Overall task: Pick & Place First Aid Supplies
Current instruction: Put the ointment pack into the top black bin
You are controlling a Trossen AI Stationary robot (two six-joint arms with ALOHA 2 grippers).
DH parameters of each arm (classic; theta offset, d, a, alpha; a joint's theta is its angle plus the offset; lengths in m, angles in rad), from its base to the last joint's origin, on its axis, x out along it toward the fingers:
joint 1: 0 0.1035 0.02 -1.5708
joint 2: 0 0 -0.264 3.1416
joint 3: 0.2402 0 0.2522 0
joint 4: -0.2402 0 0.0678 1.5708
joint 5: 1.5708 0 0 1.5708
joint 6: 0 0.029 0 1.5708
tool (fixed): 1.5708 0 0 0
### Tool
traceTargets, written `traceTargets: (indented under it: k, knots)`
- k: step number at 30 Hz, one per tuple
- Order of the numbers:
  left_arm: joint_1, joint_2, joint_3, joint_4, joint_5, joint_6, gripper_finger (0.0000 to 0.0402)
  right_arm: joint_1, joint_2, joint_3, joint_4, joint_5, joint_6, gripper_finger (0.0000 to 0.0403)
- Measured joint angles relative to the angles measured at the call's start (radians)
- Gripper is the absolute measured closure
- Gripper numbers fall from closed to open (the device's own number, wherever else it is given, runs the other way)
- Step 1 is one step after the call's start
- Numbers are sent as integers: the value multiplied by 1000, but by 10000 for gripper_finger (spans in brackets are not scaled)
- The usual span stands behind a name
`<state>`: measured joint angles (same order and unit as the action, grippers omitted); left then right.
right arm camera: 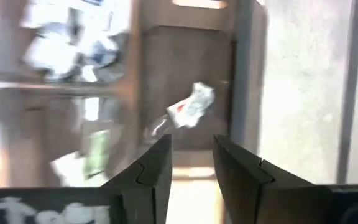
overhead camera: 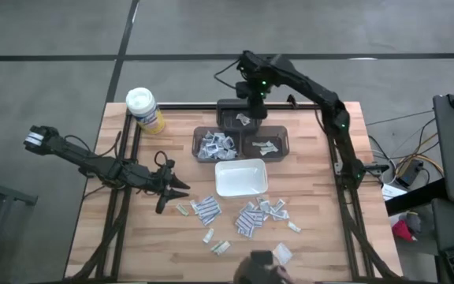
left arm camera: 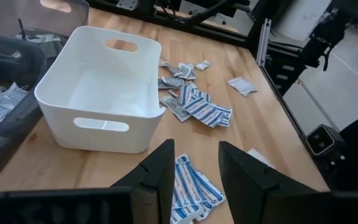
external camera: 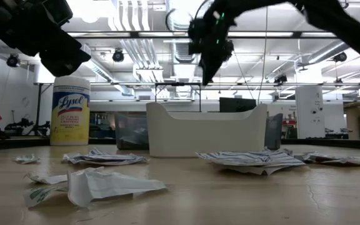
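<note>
The first aid supplies, small white and bluish packets (overhead camera: 251, 214), lie loose on the near half of the wooden table, with more packets (left arm camera: 199, 107) beside the white tray (overhead camera: 241, 178). My right gripper (right arm camera: 191, 142) hangs open, high above the far dark bin (overhead camera: 238, 118). Packets lie in that bin. My left gripper (left arm camera: 196, 149) stands open near the table's left side, above a few striped packets (left arm camera: 190, 184). Nothing is between either pair of fingers.
Two more dark bins (overhead camera: 215, 144) (overhead camera: 267, 143) holding packets stand side by side between the far bin and the white tray. A yellow canister with a white lid (overhead camera: 145, 110) stands at the far left. Dark frame rails (overhead camera: 345, 197) run along the table's sides.
</note>
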<state>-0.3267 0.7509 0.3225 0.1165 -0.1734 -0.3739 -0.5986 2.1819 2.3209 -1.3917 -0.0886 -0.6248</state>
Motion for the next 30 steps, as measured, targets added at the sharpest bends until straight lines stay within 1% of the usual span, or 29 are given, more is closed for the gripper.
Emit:
traceTargets:
  k: [5,12,15,18,23,28,30]
  knots:
    - [0,0,0,0,10,13,284,72,-112,-21,-91,-1,82,301]
    - [0,0,0,2,113,51,284,200,-272,-88,-166,-1,271,317]
    - [0,0,0,2,133,69,284,267,-343,-142,-178,-2,376,326]
    - [0,0,0,1,134,86,284,340,-408,-215,-180,-2,478,334]
    - [0,0,0,-2,134,94,284,473,-500,-378,-179,-2,660,342]
    - [0,0,0,-2,150,94,284,588,-564,-544,-149,2,847,339]
    - [0,0,0,-3,157,94,284,625,-584,-611,-111,3,915,336]
